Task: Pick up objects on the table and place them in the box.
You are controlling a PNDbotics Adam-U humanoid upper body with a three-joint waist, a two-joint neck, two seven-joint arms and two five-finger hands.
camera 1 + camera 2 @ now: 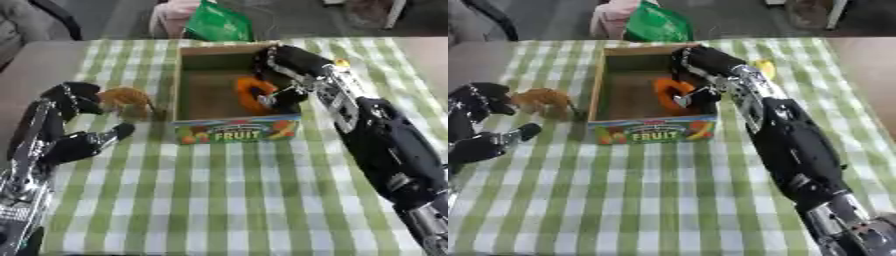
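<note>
An open cardboard box [234,129] with "FRUIT" on its front wall stands at the middle back of the green-checked table. My right arm reaches over the box's right wall, and my right hand [284,98] is inside, fingers curled on a round orange object [251,91] held just above the box floor. A brown-orange lumpy object [128,98] lies on the cloth just left of the box. My left hand [72,99] sits beside it on its left, fingers bent and thumb spread toward the front, holding nothing.
A small yellow thing [763,67] shows on the cloth behind my right forearm. A green bag [214,22] and a pink item [173,17] stand beyond the table's far edge. Bare checked cloth [227,200] fills the front.
</note>
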